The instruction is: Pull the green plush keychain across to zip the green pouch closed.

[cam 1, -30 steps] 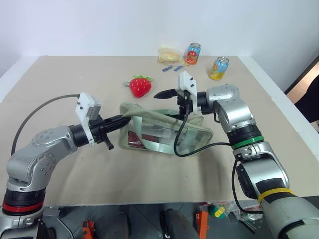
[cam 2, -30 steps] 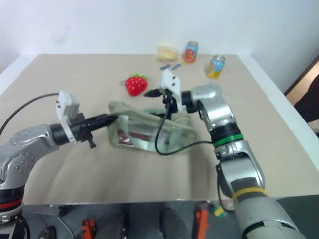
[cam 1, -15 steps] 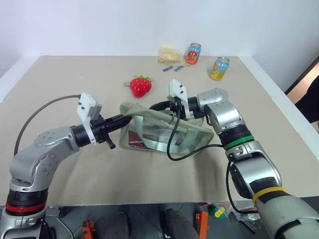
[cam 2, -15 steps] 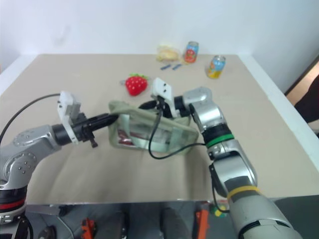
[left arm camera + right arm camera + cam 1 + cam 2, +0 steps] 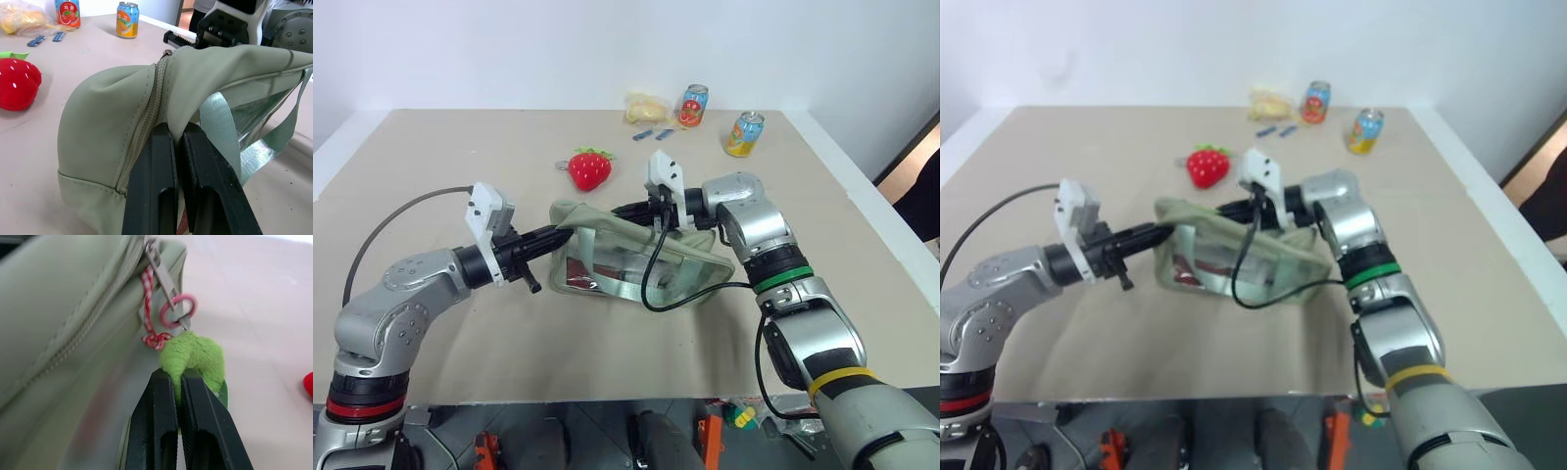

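lab-like: bare table (image 5: 431, 157), white walls (image 5: 509, 49)

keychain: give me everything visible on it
The keychain is a small lime-green fuzzy plush lump, soft-looking. A pink ring and a red-and-white twisted cord tie it to the metal zipper pull on the sage-green pouch. It hangs beside the pouch's end, above the tan table. The right hand is shut on its lower edge, pinching the plush.

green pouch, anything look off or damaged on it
Nothing stands out. The green pouch looks intact; the left gripper pinches its end fabric and the right gripper pinches the green plush keychain on the zipper pull.
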